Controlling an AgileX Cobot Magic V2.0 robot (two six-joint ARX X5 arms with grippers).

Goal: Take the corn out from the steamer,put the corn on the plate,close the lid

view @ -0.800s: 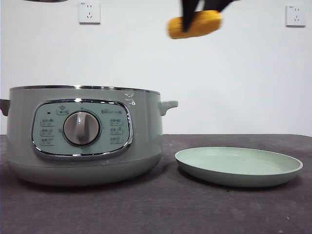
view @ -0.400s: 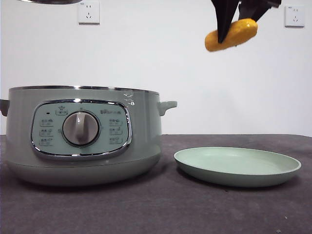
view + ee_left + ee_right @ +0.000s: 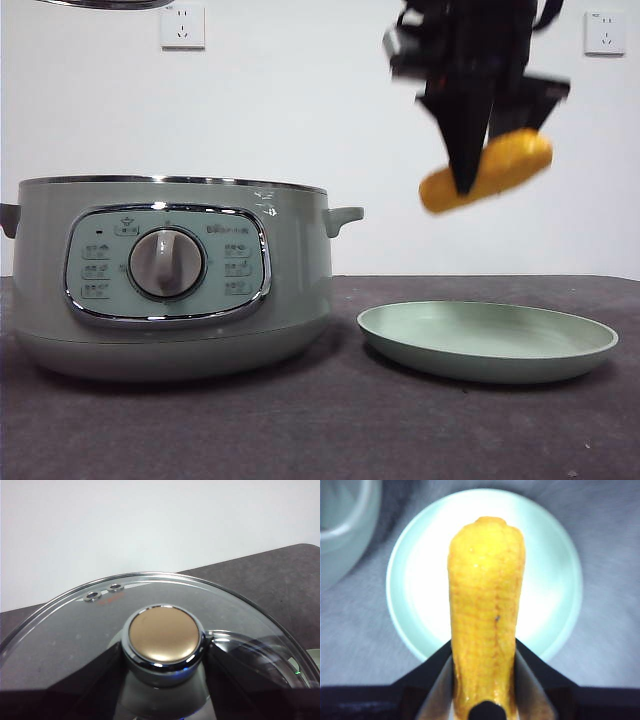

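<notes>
Front view: you see the right gripper (image 3: 468, 185) high above the plate (image 3: 487, 343), its jaws closed on the corn (image 3: 510, 165), which hangs tilted in the air. The steamer (image 3: 170, 275) stands uncovered on the worktop (image 3: 320, 430), just beside the plate. A chrome edge of the lid (image 3: 100, 3) shows at the top corner.

Left wrist view: you see the left gripper (image 3: 162, 680) with its jaws clamped on the knob (image 3: 162, 637) of the lid (image 3: 75, 630), held off the worktop.

Right wrist view: you see the corn (image 3: 485, 605) pinched between the jaws, directly over the plate (image 3: 550, 555). The steamer rim (image 3: 345, 525) sits beside it.
</notes>
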